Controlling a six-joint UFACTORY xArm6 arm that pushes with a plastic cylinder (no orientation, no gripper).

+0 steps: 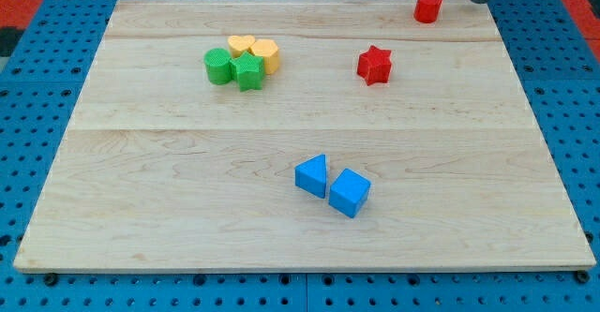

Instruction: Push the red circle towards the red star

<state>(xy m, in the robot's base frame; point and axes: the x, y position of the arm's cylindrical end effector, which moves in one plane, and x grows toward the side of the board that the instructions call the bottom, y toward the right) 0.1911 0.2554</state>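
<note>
The red circle [427, 6] stands near the top edge of the wooden board [169, 171], towards the view's right. The red star [374, 65] lies below and to the left of it, a short gap apart. My tip [481, 0] shows at the view's top right, just off the board's top edge, to the right of the red circle and not touching it.
A yellow heart [241, 45], a second yellow block [267, 55], a green circle [217, 66] and a green star [249, 72] cluster at the upper left. A blue triangle [312, 175] and a blue cube [350, 192] sit together below centre. Blue pegboard [562, 87] surrounds the board.
</note>
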